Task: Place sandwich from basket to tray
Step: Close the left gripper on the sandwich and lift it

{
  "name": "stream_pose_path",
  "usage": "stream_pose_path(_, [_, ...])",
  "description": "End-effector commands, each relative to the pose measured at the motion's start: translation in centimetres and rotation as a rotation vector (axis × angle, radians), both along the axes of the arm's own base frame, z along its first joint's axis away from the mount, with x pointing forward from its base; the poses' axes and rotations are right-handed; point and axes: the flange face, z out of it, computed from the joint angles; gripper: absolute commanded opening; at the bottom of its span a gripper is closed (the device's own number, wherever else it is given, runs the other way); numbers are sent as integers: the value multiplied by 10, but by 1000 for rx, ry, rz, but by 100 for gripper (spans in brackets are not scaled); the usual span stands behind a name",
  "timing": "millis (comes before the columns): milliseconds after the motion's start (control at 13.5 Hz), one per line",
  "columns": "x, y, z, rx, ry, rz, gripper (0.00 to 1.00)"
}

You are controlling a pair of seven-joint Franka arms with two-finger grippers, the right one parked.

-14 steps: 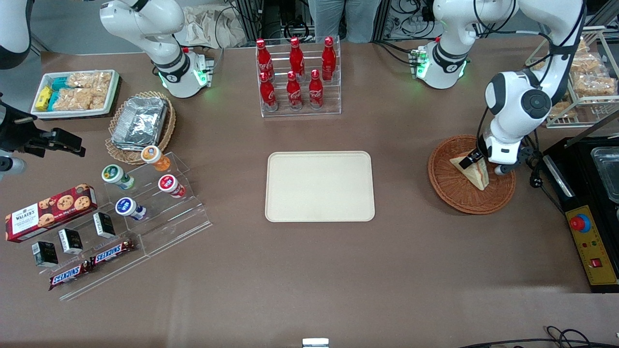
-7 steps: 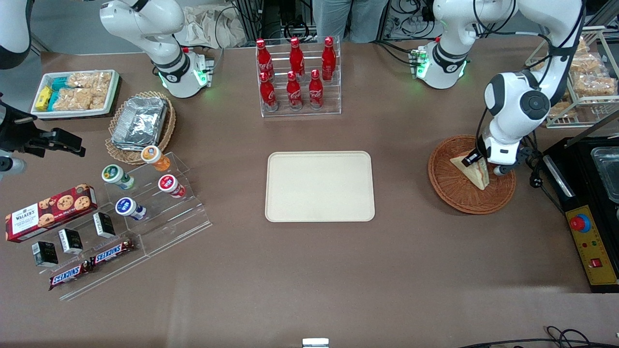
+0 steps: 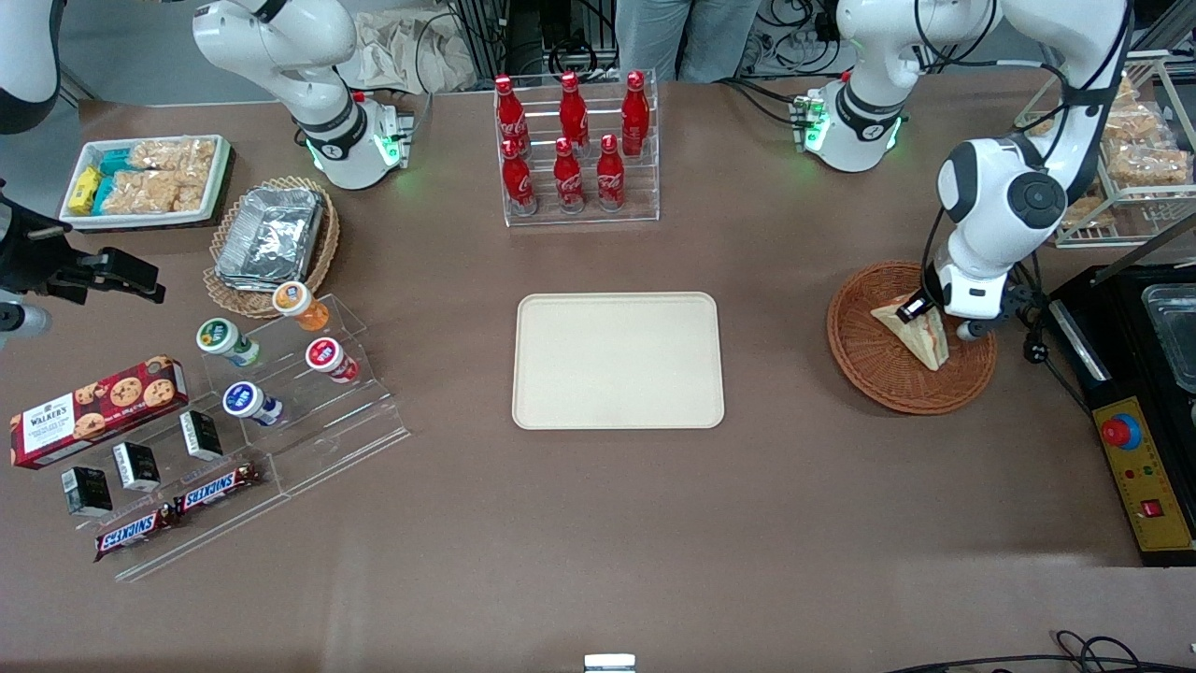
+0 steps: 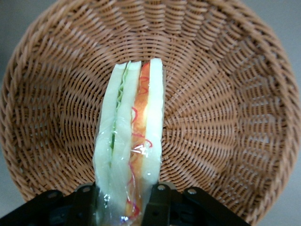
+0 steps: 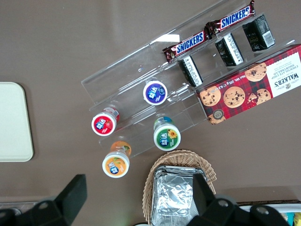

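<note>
Sandwich (image 4: 131,141) stands on edge in the basket (image 3: 869,369), clamped between the fingers of the end effector (image 4: 127,200) at its wrapped end. Grasping looks done; next comes a lift clear of the rim, then a carry toward the tray (image 3: 618,361) at the basket's 9 o'clock.

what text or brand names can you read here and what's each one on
"SNICKERS": two bars on the clear acrylic stand.
"WALKERS": red cookie box; its smaller print is unreadable.
Bottles: white script, too small to read.
Cup lids: "益达".
The gripper holds the sandwich in the basket; no text there.
</note>
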Motion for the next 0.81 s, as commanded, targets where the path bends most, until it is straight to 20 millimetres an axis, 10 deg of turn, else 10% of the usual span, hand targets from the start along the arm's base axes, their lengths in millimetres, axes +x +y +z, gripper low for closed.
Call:
stream_pose_path(0, [-2,-5,48,6,1,-23,0])
stream_pose_path(741, [26,-42,183,9,63,-322,0])
